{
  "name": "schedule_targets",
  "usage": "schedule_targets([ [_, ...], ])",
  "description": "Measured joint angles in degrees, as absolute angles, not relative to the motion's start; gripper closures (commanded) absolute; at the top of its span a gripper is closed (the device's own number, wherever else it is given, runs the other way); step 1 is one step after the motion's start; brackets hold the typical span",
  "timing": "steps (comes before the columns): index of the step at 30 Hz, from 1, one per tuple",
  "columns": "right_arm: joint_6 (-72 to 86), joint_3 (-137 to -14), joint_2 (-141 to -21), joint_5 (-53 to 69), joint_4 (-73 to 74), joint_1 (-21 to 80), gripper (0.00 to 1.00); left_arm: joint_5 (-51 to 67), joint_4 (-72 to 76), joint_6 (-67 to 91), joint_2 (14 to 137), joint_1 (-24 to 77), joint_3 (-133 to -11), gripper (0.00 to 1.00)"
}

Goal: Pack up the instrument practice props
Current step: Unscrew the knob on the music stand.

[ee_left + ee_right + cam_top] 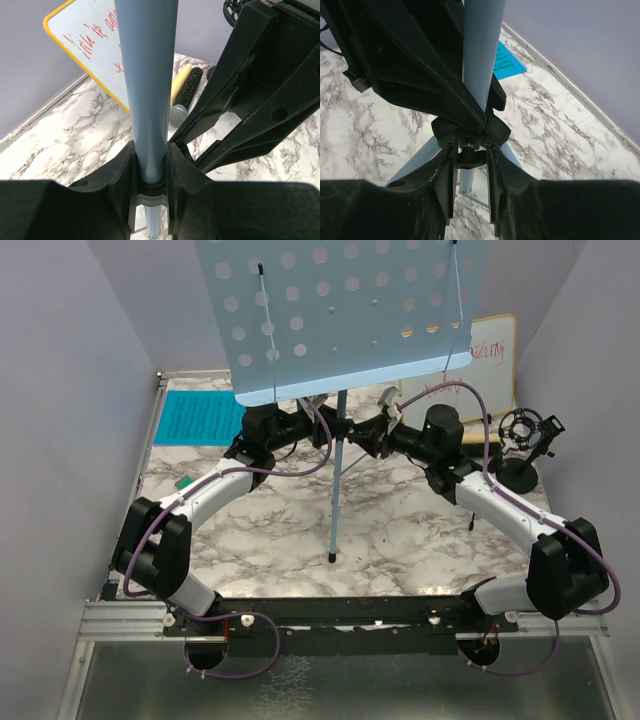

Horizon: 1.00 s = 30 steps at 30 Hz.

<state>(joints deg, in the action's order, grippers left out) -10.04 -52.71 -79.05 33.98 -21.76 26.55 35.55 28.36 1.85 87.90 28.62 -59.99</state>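
Light-blue music rack pole [337,490] stands straight up mid-table, held by the left gripper [150,172] from nine o'clock, while the right gripper [470,150] from three o'clock closes on its black knob [471,159] below.

Marble table [400,540]: music rack [340,310] tripod stands mid-table. Cyan sheet [200,418] flat at far-left corner. Studio microphone [525,435], handheld microphone [182,95], whiteboard [492,350] near far-right corner.

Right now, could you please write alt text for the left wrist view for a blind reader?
The left claw is clamped on the music rack's light-blue pole, with the right claw at the same pole. Behind, a handheld microphone lies on the marble table near a whiteboard with red writing.
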Motion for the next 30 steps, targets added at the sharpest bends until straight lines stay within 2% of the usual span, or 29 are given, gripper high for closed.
schedule_targets([
  [6,-14.59,-53.01,-78.72,34.98,-20.56,26.57,0.74,35.57,28.36,1.87,87.9,28.62,-59.99,1.0],
  [14,-27.16,-53.49,-77.01,34.96,-15.92,27.97,0.75,35.73,28.05,1.85,87.79,28.64,-59.99,1.0],
  [23,-42.74,-55.48,-75.37,30.02,-8.08,31.83,0.73,36.03,27.59,1.83,87.55,28.64,-59.99,1.0],
  [30,-50.22,-57.82,-75.2,23.49,-2.28,35.35,0.67,36.16,27.51,1.85,87.5,28.62,-59.99,1.0],
])
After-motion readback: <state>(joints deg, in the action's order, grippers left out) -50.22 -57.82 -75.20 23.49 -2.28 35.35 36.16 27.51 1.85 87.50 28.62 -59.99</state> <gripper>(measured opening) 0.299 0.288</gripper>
